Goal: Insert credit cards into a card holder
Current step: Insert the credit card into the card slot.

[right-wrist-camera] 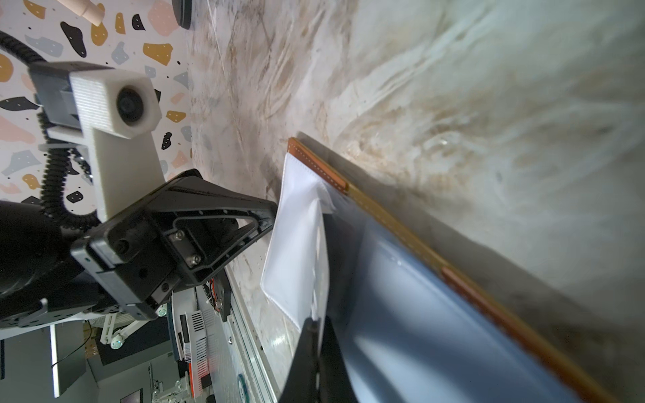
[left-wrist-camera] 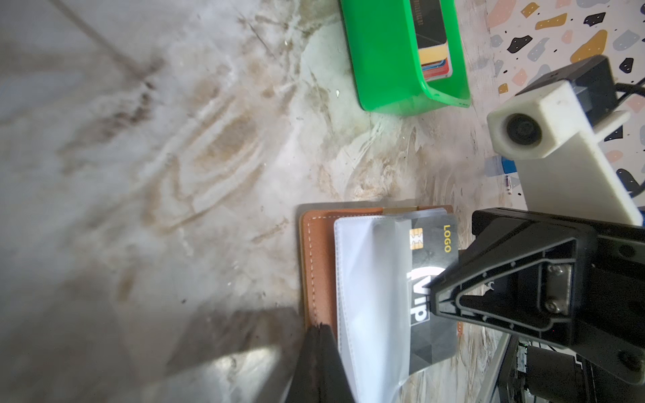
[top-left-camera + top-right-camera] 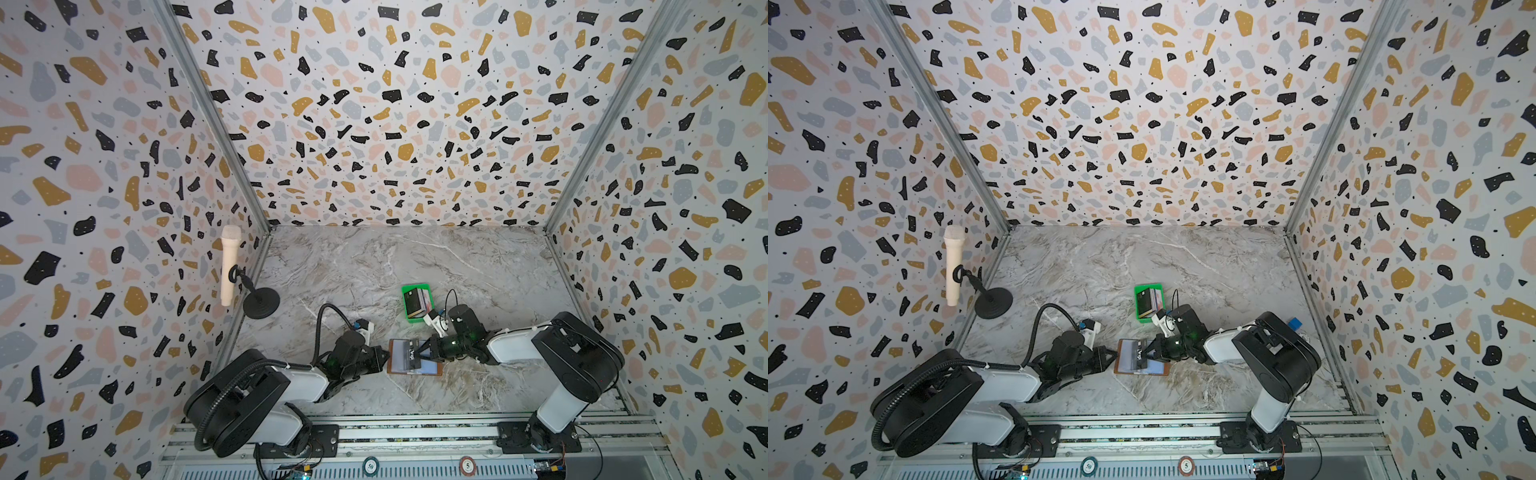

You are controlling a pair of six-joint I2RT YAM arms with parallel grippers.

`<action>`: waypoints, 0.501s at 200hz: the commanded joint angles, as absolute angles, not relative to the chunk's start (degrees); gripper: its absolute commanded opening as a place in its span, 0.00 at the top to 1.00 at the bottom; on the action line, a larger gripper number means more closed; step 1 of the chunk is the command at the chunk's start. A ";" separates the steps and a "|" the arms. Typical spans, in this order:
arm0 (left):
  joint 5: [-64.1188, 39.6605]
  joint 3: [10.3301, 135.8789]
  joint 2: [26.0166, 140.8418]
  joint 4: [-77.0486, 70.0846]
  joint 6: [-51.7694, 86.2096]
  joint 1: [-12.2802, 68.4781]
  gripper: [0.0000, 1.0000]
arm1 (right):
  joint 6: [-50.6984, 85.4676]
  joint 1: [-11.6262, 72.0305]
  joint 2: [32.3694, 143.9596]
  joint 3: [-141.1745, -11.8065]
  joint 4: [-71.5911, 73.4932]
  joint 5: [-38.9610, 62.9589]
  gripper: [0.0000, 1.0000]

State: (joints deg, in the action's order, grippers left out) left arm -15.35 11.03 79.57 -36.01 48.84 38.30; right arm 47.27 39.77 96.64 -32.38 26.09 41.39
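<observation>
Right gripper (image 2: pixel 434 296): jaws pinched tight on one long edge of a black card (image 2: pixel 434 343) printed VIP and LOGO; opposite edge of the card lay covered by a clear sleeve (image 2: pixel 370 279); whether it sat inside the pocket could not be told; left gripper (image 1: pixel 274 216): jaws closed at the holder's outer leather edge, beside that sleeve, which stood lifted off the page beneath; card holder (image 3: pixel 415 372): brown leather with pale stitching, lay open on the marble table (image 3: pixel 374 266) between the two grippers, near the front rail, in both top views; green tray (image 3: pixel 415 288): stood just behind the holder, not touching it; other cards (image 2: pixel 432 52): stacked in the tray, a dark one uppermost, yellow and red edges showing below it; microphone (image 3: pixel 230 266): pale, clipped to a black round-based stand at the table's left edge, well apart from the rest.
</observation>
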 commanded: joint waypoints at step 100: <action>-16.85 10.90 79.72 -34.72 48.82 40.25 1.00 | 43.81 44.42 92.56 -35.90 16.33 28.92 0.55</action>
State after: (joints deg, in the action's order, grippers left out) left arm -16.01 11.00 80.03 -37.17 49.47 39.86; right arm 46.30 43.29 96.44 -35.68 22.50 34.94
